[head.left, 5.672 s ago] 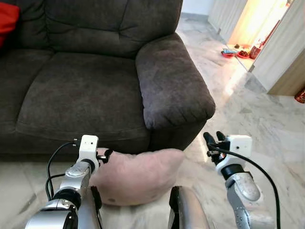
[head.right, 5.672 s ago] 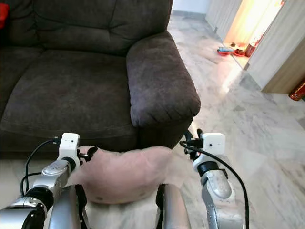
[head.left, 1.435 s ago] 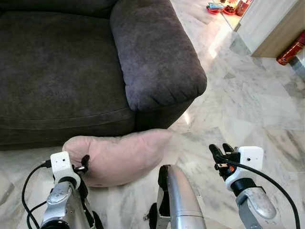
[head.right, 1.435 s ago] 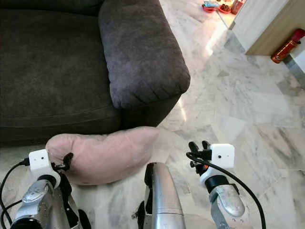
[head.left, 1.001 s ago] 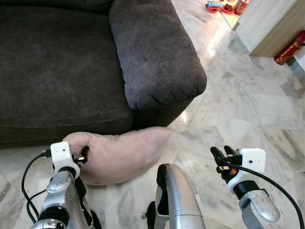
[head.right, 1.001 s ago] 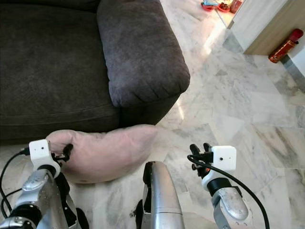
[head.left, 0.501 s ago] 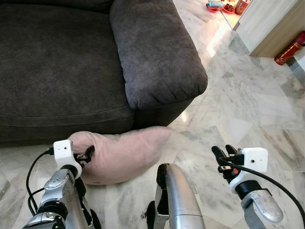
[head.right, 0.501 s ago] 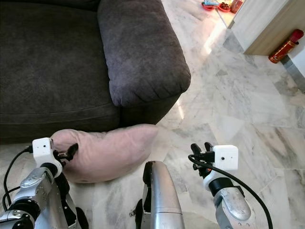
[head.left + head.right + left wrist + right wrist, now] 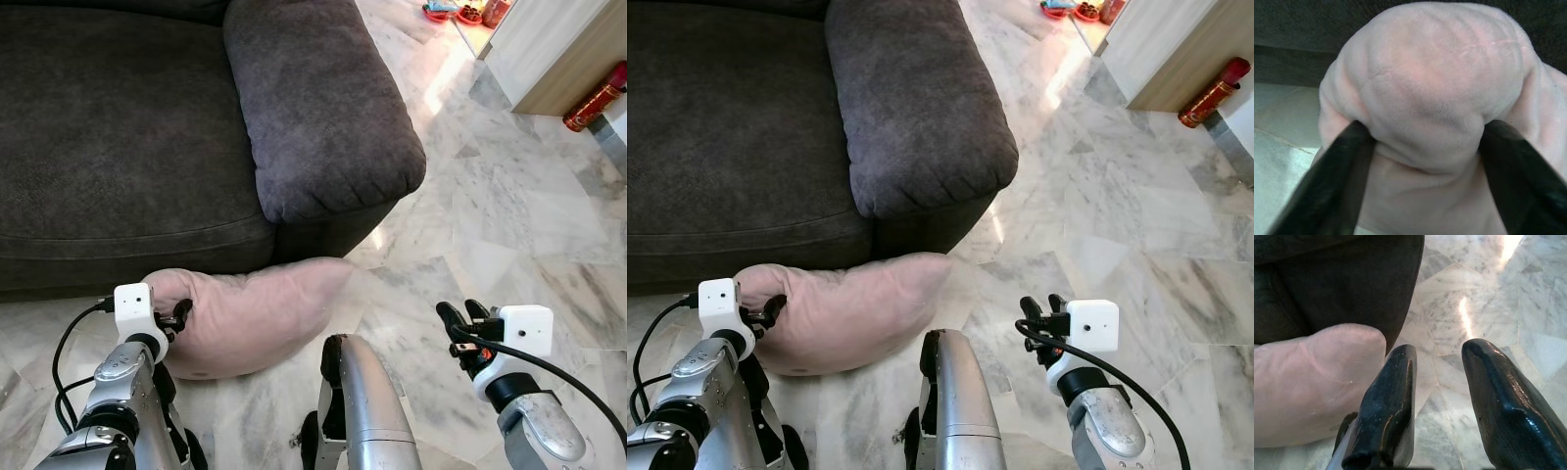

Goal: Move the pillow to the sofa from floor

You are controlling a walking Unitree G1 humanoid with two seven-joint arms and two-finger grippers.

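Note:
A pale pink pillow (image 9: pixel 250 313) lies on the marble floor against the front of the dark grey sofa (image 9: pixel 118 127), just below its armrest (image 9: pixel 313 108). My left gripper (image 9: pixel 178 315) is at the pillow's left end. In the left wrist view that gripper (image 9: pixel 1425 129) is open wide, and the pillow (image 9: pixel 1430 83) bulges between its two fingers (image 9: pixel 1339 176), which touch it on both sides. My right gripper (image 9: pixel 458 315) hovers open over bare floor to the right of the pillow, holding nothing; in its wrist view the pillow's right end (image 9: pixel 1308 382) lies to the left.
My own silver leg (image 9: pixel 358 411) stands just in front of the pillow. A red cylinder (image 9: pixel 595 96) leans by a wooden panel (image 9: pixel 558 49) at the far right. Small red items (image 9: pixel 460 12) lie on the floor far back. Marble floor (image 9: pixel 509 215) stretches open to the right.
My left gripper has moved down onto the pillow's left end, which now sits between its fingers. The right gripper has moved a short way and sunk a little.

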